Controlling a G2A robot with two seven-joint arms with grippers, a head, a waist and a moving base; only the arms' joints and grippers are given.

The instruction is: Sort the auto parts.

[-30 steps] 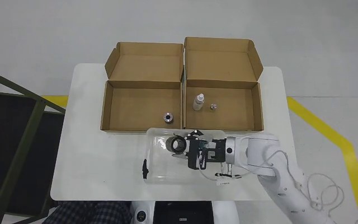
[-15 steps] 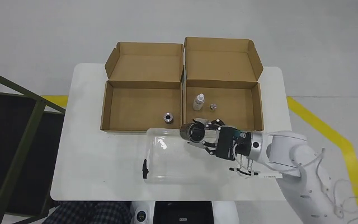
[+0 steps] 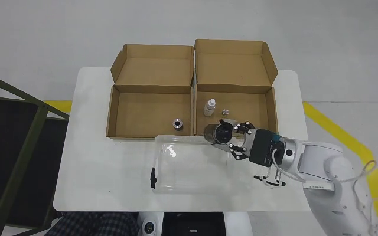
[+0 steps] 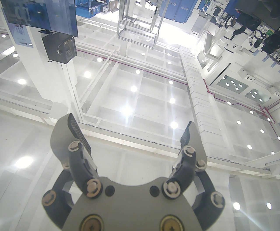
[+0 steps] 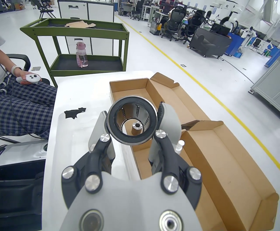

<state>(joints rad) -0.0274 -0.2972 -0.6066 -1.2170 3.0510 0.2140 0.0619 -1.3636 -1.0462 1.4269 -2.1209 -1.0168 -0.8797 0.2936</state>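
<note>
The right gripper [image 5: 132, 125] is clamped on a metal sleeve [image 5: 132, 120] with a black rim. Its two fingers press the sleeve's sides, and the open bore faces the wrist camera. In the top view the sleeve [image 3: 215, 133] hangs over the near wall of the right cardboard box [image 3: 251, 118], close to where that box meets the left cardboard box [image 3: 147, 112]. It is just beyond the far edge of the clear plastic bin [image 3: 183, 168].

The left gripper [image 4: 131, 131] is spread wide with nothing between its ribbed pads, and it points up at a white gridded ceiling [image 4: 153, 91].

Both boxes stand side by side at the back of the white table [image 3: 94, 147] with their lids folded back, and the bin sits in front of them. A small metal cylinder [image 3: 178, 124] lies in the left box. A small white bottle [image 3: 209, 107] and a small metal fitting [image 3: 225, 111] lie near each other in the right box. A black part [image 3: 153, 177] rests at the bin's left end.

The right wrist view looks through the sleeve's bore at the metal cylinder. It also takes in the room beyond the table: a green cart [image 5: 72, 28] holding a pink bottle [image 5: 82, 54], a yellow floor line [image 5: 196, 83] and office chairs [image 5: 175, 28]. The left wrist view adds ceiling lights and a dark wall monitor [image 4: 41, 15].
</note>
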